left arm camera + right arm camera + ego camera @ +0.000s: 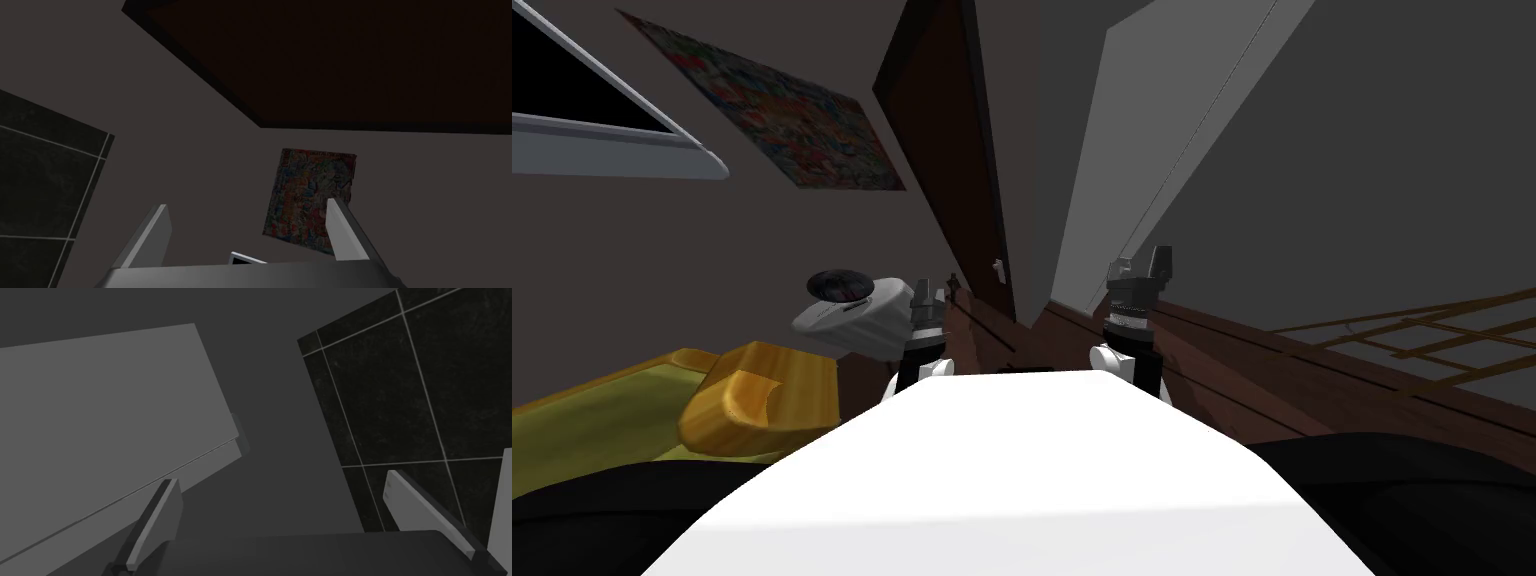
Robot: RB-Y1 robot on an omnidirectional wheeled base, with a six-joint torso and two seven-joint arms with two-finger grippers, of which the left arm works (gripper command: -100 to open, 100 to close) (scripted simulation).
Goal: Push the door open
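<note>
**Both grippers released in front of the dark brown door**

You have the dark brown door [944, 150] straight ahead. It stands in the wall just to the right of a colourful poster [787, 110]. A small pale handle [999, 269] sits near the door's right edge, low in the head view. Directly to the right of the door there is a light grey panel [1152, 140]. I cannot tell whether it belongs to the doorway or is another leaf.

Your left gripper [930, 295] is raised a little below the handle and to its left. Its fingers [152, 237] are spread apart and grasp nothing, and its wrist view looks between them at the poster. Your right gripper [1140, 265] is raised at the foot of the grey panel. It is also released, with its fingers [160, 520] wide apart and empty. In the head view, neither gripper touches the door.

Beside your left gripper, on its outer side, lies a rounded white-grey object [852, 318] with a dark disc on top. A yellow wooden piece of furniture [752, 395] is just below it. A brown wooden floor [1332, 375] runs off to your right, and a window [602, 130] is high on the left wall.
</note>
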